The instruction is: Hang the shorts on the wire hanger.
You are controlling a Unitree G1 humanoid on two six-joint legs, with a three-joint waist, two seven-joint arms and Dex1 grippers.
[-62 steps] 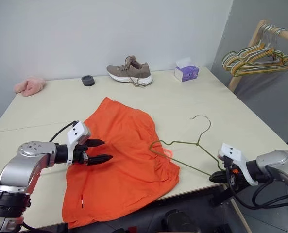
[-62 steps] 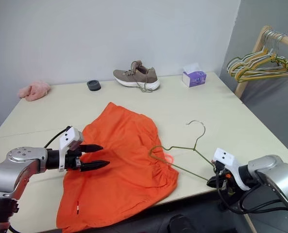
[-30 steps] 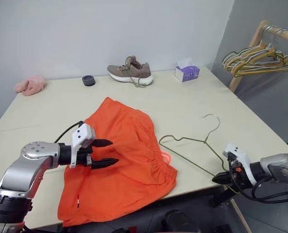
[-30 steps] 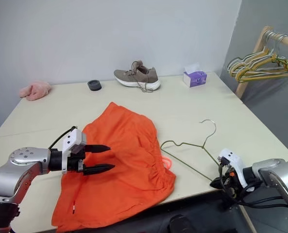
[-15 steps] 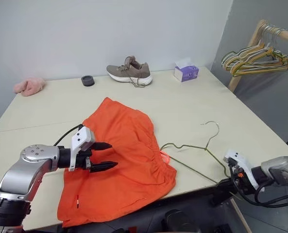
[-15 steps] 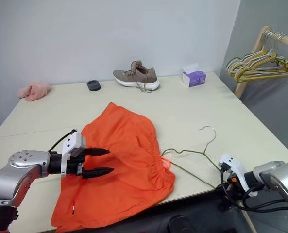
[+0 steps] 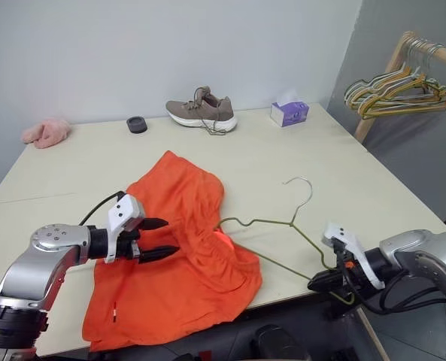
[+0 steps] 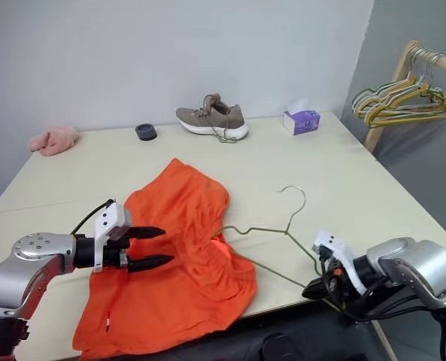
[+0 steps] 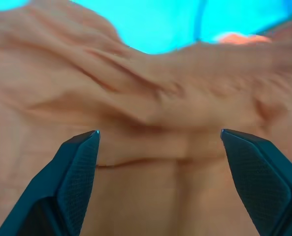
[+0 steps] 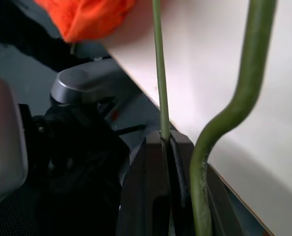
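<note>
The bright orange fabric shorts (image 7: 179,252) lie crumpled on the cream table (image 7: 268,162), spread from well into its far half down to the near edge, where their lower left part reaches the edge. The gathered waistband side faces the table's right edge, and a bit of neon orange-pink drawstring (image 7: 222,238) shows in its folds. The thin dark olive-green wire hanger (image 7: 271,223) lies just beside the shorts toward the right edge: its left end runs into the bunched waistband fabric, its curved hook (image 7: 303,188) points toward the far edge, and its lower wire runs on to the near edge. There the right gripper (image 7: 318,281), its two black fingers pressed together, pinches that wire; the right wrist view shows the thin green wire clamped between the fingers at the table's edge. The left gripper (image 7: 159,238) sits over the left part of the shorts with its fingers spread apart, pointing toward the right edge; in the left wrist view the two finger tips stand wide with only wrinkled orange fabric between them, and whether they touch the cloth cannot be told. Along the far edge stand a small black round object (image 7: 136,124), a tan laced sneaker (image 7: 201,111) and a purple tissue box (image 7: 289,113), and a pink fluffy cloth (image 7: 45,132) lies near the far left corner. Beyond the far right corner, a bunch of thicker yellow, green and tan hangers (image 7: 395,90) hangs on a wooden rack (image 7: 383,80).
</note>
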